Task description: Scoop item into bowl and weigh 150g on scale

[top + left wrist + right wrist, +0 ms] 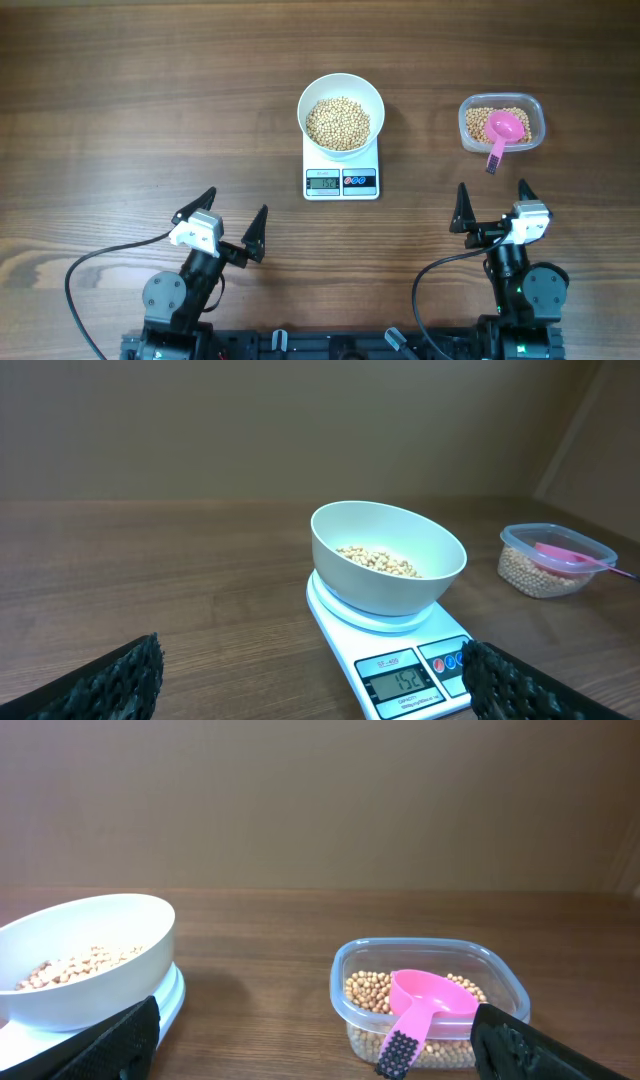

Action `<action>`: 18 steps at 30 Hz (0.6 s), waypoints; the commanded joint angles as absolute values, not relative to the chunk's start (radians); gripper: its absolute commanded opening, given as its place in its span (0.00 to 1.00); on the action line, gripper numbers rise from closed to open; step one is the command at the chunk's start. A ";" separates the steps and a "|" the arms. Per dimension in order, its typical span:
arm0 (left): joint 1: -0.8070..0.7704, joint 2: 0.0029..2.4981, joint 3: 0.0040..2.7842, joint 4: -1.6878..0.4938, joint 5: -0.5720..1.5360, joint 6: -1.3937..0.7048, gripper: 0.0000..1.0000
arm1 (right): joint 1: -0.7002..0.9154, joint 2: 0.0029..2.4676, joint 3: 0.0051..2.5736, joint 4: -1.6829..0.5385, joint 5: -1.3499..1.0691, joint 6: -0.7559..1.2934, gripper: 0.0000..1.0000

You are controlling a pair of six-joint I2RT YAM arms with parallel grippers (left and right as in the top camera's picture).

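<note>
My left claw [235, 205] sits in the lower left of the overhead view with its jaws spread wide and nothing between them. My right claw [493, 190] sits in the lower right, equally wide and empty. Both are well above the wooden table [120, 100] and touch none of the items. Ahead of the left claw, at centre frame, stands the white scale [341, 183], with its grey display and three buttons on the edge facing me. The digits are too small to read with certainty. The white bowl [341, 79] rests on the scale platform and holds a layer of tan beans [338, 124]. Ahead of the right claw, in the upper right, is a clear plastic tub [465, 120], well apart from the scale. It contains more beans and a pink scoop [505, 128], whose handle projects over the tub's near rim.
</note>
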State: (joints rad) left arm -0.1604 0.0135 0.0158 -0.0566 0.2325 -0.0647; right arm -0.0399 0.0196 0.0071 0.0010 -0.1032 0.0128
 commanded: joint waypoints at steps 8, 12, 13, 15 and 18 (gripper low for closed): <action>-0.152 0.002 0.006 -0.056 0.220 -0.053 1.00 | -0.036 0.016 0.005 0.004 -0.089 0.007 1.00; -0.152 0.002 0.007 -0.056 0.219 -0.064 1.00 | -0.036 0.016 0.005 0.004 -0.089 0.007 1.00; -0.152 0.002 0.006 -0.057 0.218 -0.064 1.00 | -0.036 0.016 0.005 0.004 -0.089 0.007 1.00; -0.152 0.002 0.006 -0.056 0.219 -0.064 1.00 | -0.036 0.016 0.005 0.004 -0.089 0.007 1.00; -0.152 0.002 0.007 -0.052 0.219 -0.064 1.00 | -0.036 0.016 0.005 0.004 -0.089 0.007 1.00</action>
State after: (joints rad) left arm -0.1604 0.0135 0.0158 -0.0566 0.2325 -0.0650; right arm -0.0399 0.0196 0.0071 0.0010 -0.1032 0.0128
